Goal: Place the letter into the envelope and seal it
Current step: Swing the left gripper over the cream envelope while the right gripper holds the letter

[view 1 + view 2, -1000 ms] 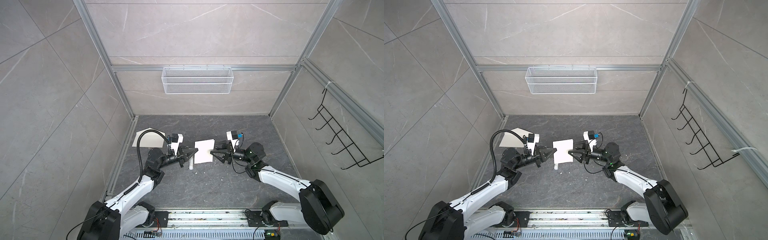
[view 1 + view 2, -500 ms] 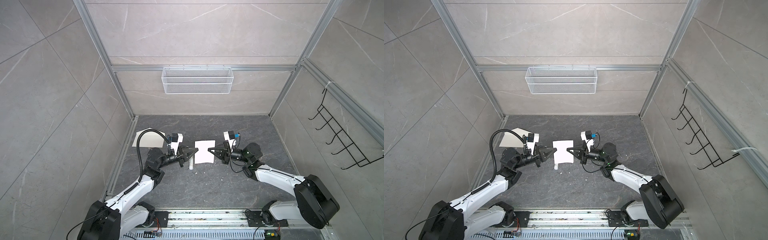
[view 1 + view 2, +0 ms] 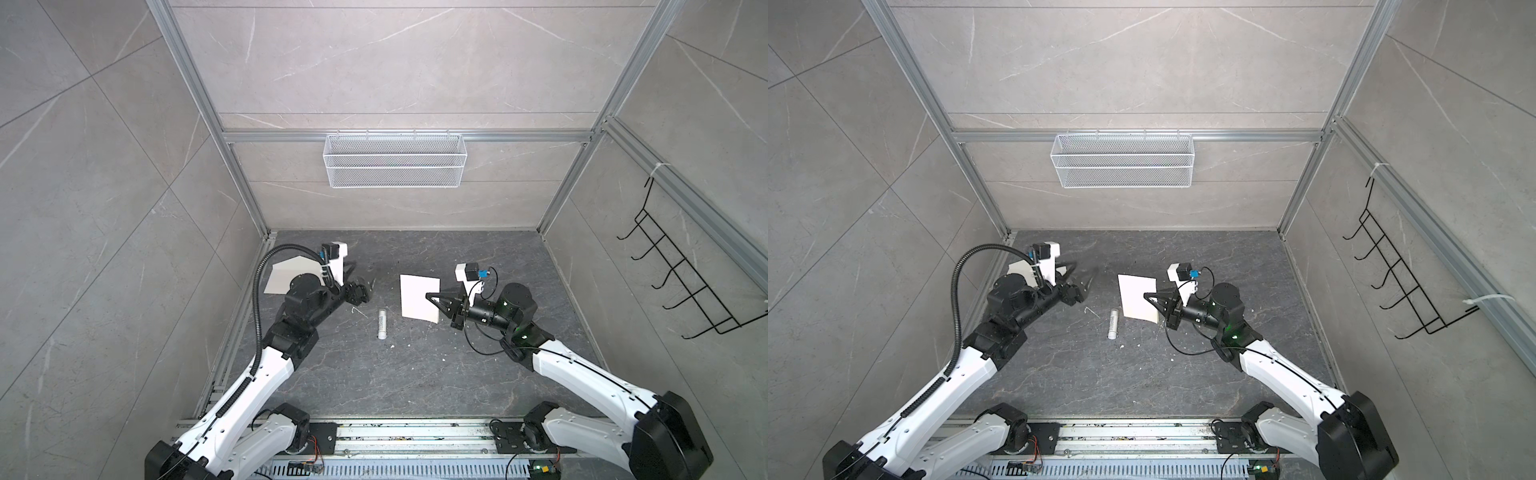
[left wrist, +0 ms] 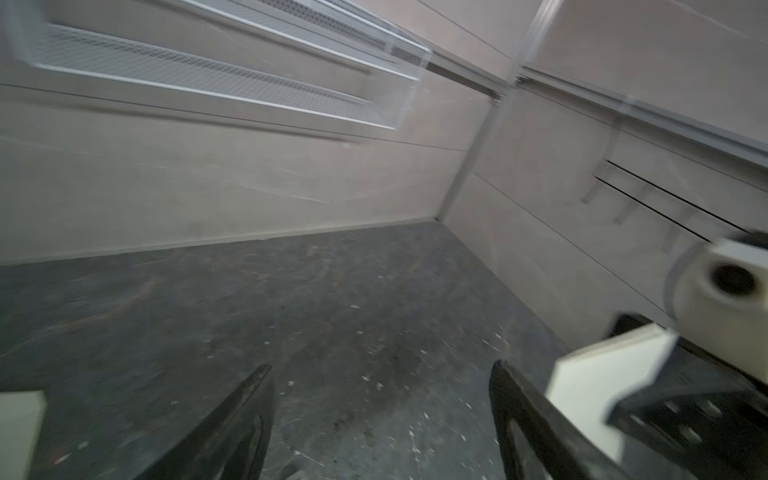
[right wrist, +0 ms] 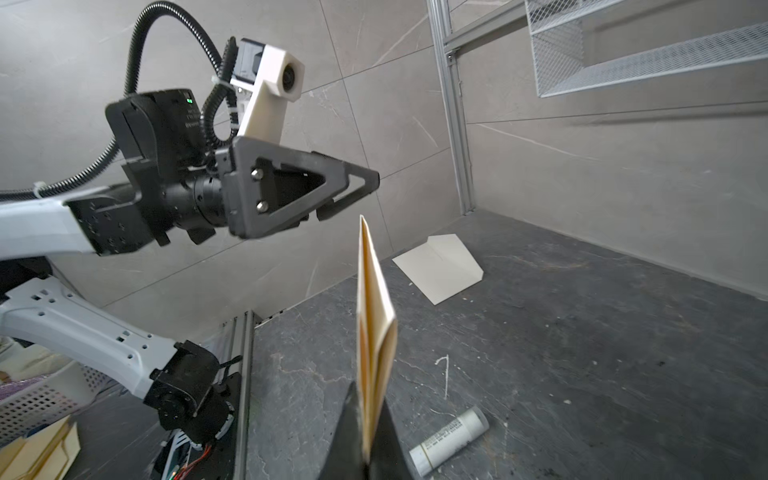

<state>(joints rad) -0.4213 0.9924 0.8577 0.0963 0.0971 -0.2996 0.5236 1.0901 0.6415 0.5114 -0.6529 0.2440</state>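
Observation:
The letter (image 3: 419, 302) (image 3: 1139, 297) is a folded sheet held above the dark floor, pale side up in both top views. My right gripper (image 3: 430, 296) (image 3: 1147, 296) is shut on its right edge. In the right wrist view the letter (image 5: 374, 324) stands edge-on, tan and cream, pinched in the right gripper (image 5: 365, 415). The envelope (image 3: 286, 276) (image 3: 1019, 268) (image 5: 440, 270) lies flat at the far left, partly hidden by the left arm. My left gripper (image 3: 361, 286) (image 3: 1079, 276) (image 4: 380, 374) is open and empty, left of the letter and apart from it.
A small white tube (image 3: 382, 324) (image 3: 1112, 324) (image 5: 449, 440) lies on the floor below the letter's left side. A wire basket (image 3: 394, 160) hangs on the back wall. A black hook rack (image 3: 685, 286) is on the right wall. A metal rail (image 3: 415, 432) runs along the front edge.
The right gripper shut on the letter's right edge. The left gripper then opened, came off the letter's left edge and drew back to the left.

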